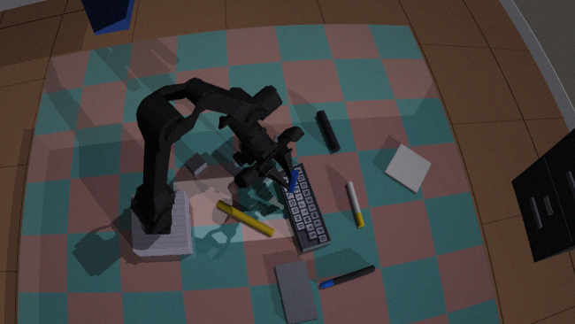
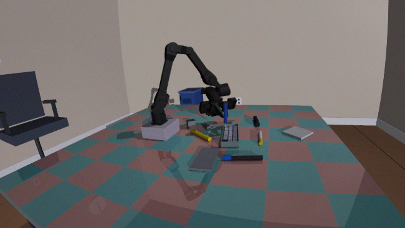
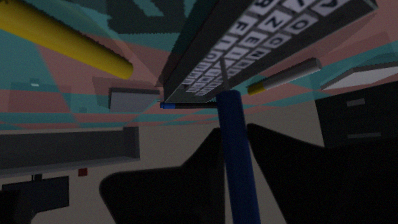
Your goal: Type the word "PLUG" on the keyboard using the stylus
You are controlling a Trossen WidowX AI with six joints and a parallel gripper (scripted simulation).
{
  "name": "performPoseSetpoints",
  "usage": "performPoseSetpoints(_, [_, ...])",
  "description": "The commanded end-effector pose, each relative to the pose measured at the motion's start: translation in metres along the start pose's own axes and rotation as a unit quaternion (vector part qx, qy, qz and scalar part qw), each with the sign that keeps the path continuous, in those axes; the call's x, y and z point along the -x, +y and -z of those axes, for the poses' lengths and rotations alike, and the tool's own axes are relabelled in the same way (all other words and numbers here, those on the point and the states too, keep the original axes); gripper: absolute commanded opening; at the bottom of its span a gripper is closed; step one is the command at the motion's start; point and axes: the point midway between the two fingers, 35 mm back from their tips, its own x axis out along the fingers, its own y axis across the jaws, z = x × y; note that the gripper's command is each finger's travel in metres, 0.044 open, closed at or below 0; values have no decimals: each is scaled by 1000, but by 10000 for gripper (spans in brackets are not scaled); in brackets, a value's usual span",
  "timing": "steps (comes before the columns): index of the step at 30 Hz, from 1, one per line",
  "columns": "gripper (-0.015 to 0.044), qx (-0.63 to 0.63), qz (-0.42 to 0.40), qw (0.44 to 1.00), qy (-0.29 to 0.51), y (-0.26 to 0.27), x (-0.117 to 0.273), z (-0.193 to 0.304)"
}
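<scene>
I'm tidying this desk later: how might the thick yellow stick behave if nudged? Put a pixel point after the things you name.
The yellow stick (image 1: 245, 218) (image 2: 200, 135) (image 3: 65, 40) looks round and lies on its side, so it would probably roll sideways. Its straight, unbent shape suggests it is stiff. Its even thickness hints that it might roll fairly straight.

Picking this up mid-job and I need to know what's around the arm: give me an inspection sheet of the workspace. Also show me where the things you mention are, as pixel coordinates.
Surface: green and pink checks, with shadows across it.
Job's things: keyboard (image 1: 315, 243) (image 2: 229, 144) lies flat; blue stylus (image 1: 293, 181) (image 2: 225, 113) (image 3: 236, 150) is upright over it; key contact cannot be told.
Clutter: yellow rod (image 1: 245, 218) (image 2: 200, 135) (image 3: 65, 40), black cylinder (image 1: 327, 131) (image 2: 256, 121), white-and-yellow marker (image 1: 354, 201) (image 2: 260, 138) (image 3: 287, 77), black-and-blue pen (image 1: 349, 277) (image 2: 244, 157), grey slab (image 1: 296, 292) (image 2: 205, 159) (image 3: 134, 100), pale square slab (image 1: 408, 168) (image 2: 298, 132).
Gripper (image 1: 291, 179) (image 2: 225, 113) (image 3: 233, 131): shut on the stylus.
Cables: nothing seen.
Surroundings: office chair (image 2: 19, 96), blue box (image 1: 111, 15) (image 2: 190, 96), dark cabinet (image 1: 548, 199) (image 3: 357, 117).
</scene>
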Motion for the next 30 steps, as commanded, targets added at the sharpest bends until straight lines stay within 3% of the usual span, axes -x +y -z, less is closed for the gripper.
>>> performPoseSetpoints(1, [81,-8,4,1000,2,-2,10,18])
performPoseSetpoints(9, [84,-2,1,1000,0,0,9,16])
performPoseSetpoints(12, [64,-2,1,1000,0,0,9,16])
performPoseSetpoints(15, [0,-3,2,1000,-1,2,6,18])
performPoseSetpoints(30, [0,-8,5,1000,4,19,-23,32])
